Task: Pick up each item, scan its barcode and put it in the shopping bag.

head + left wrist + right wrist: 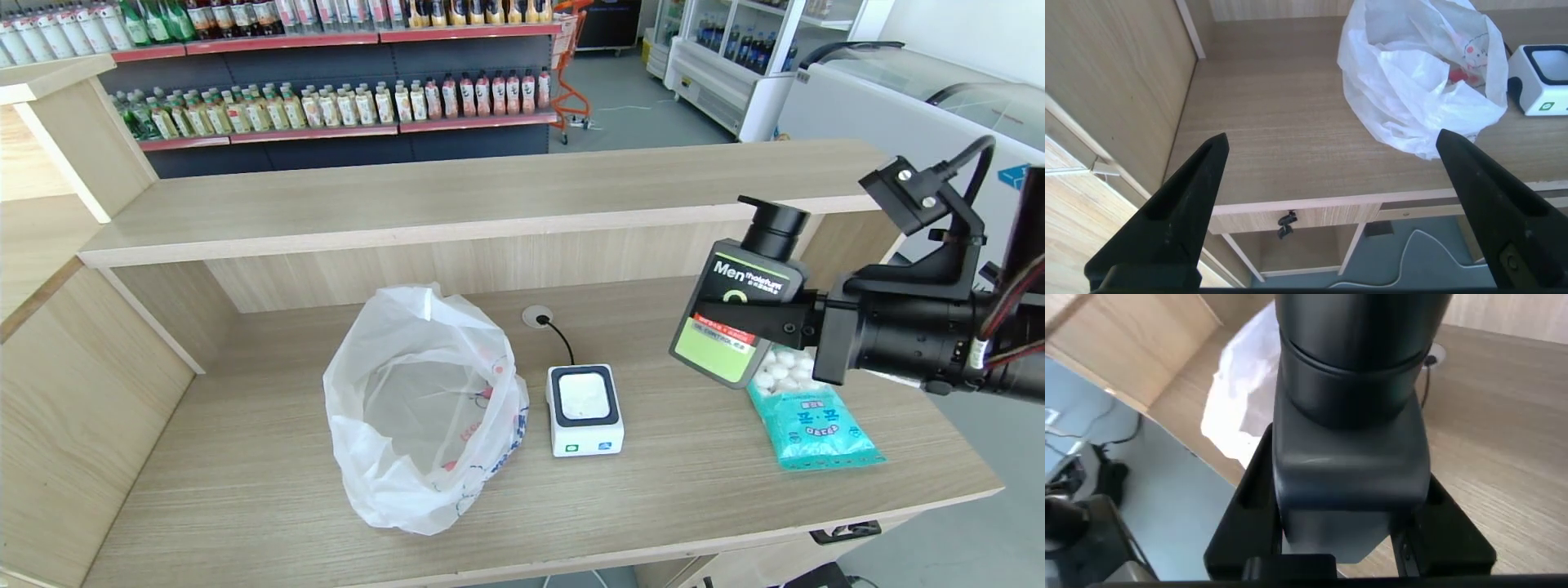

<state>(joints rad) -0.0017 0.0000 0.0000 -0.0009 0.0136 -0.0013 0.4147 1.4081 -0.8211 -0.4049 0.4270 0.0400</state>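
The bottle point(747, 282), held tight in my right pincer point(735, 320), should go slowly over the scanner point(584, 408) in the middle of the desk point(245, 457), barcode side down.

Left end effector point(1333, 139): fingers spread wide, hanging over the tabletop's point(1274, 131) front edge.
Shopping bag point(1421, 82): white plastic, mouth open, resting on the tabletop.
Scanner point(1539, 77): just beside the bag.
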